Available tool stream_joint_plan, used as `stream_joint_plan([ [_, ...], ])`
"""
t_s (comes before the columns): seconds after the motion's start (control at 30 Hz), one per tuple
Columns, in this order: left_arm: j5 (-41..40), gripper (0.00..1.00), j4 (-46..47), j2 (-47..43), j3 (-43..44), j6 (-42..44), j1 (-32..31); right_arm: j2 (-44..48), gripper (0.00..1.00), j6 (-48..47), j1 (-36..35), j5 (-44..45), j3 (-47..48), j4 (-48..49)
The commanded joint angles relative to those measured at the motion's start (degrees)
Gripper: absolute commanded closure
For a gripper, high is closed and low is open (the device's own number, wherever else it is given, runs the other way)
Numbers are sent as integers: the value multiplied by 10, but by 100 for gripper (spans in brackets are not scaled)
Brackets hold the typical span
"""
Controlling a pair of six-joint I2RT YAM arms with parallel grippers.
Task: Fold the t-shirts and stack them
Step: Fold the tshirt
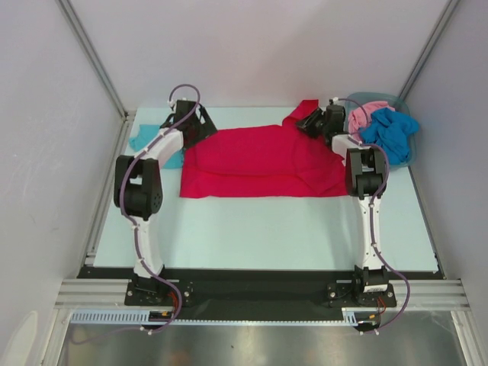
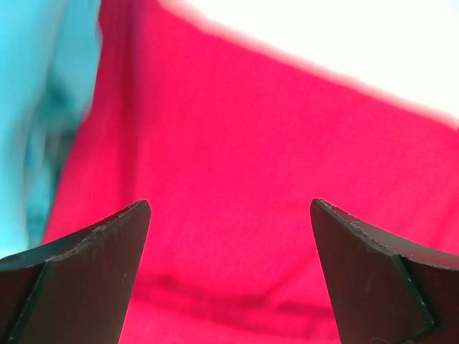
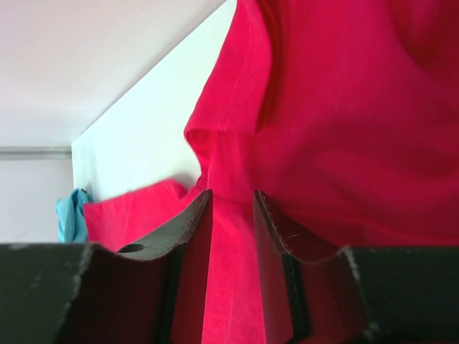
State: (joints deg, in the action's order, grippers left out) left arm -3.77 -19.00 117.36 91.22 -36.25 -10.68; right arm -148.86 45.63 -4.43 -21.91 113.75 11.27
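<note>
A: Which step would you say this is?

B: Folding the red t-shirt (image 1: 259,162), I'd judge. It lies spread across the far half of the desk (image 1: 267,236), roughly midway between the left and right edges, and both arms are at its far edge. Nothing is stacked yet.

A: And the jaws?

B: The right jaws stand narrow at the shirt's far right corner, where a sleeve sticks out toward the far edge. In the right wrist view a ridge of red cloth runs up between them and fills the gap. Whether they pinch it yet, I cannot tell. The left jaws stand wide over the shirt's far left corner, red cloth under and between them, gripping nothing.

A: The other shirts?

B: The teal t-shirt (image 1: 145,141) lies by the far left corner of the desk, just beside the red one and partly under the left arm (image 1: 141,179). The pink t-shirt (image 1: 364,116) and the blue t-shirt (image 1: 390,131) are heaped in the grey bin (image 1: 381,96) at the far right corner.

A: So what does the next move call for?

B: Probably a firm hold on the right, the left jaws lowering and shutting on their corner, clear of the teal cloth. Then both would lift together toward the near edge so the fold lands square.
</note>
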Motion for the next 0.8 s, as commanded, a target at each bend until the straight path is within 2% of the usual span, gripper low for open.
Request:
stream_joint_plan([
  [0.0,-6,0,-2,73,107,35,16,60,66,-15,2,1,-29,44],
  [0.13,10,0,-37,157,257,65,23,77,66,-4,8,-4,-61,65],
  [0.23,11,0,-70,199,335,81,25,97,66,9,13,-7,-98,86],
  [0.33,10,0,-92,219,375,94,28,120,66,23,20,-9,-142,113],
  [0.53,30,0,-118,236,367,116,47,175,67,54,21,-9,-246,183],
  [0.67,67,0,-122,238,360,138,62,181,67,56,23,-15,-262,196],
  [0.77,61,0,-127,236,361,160,68,169,67,54,26,-18,-246,197],
])
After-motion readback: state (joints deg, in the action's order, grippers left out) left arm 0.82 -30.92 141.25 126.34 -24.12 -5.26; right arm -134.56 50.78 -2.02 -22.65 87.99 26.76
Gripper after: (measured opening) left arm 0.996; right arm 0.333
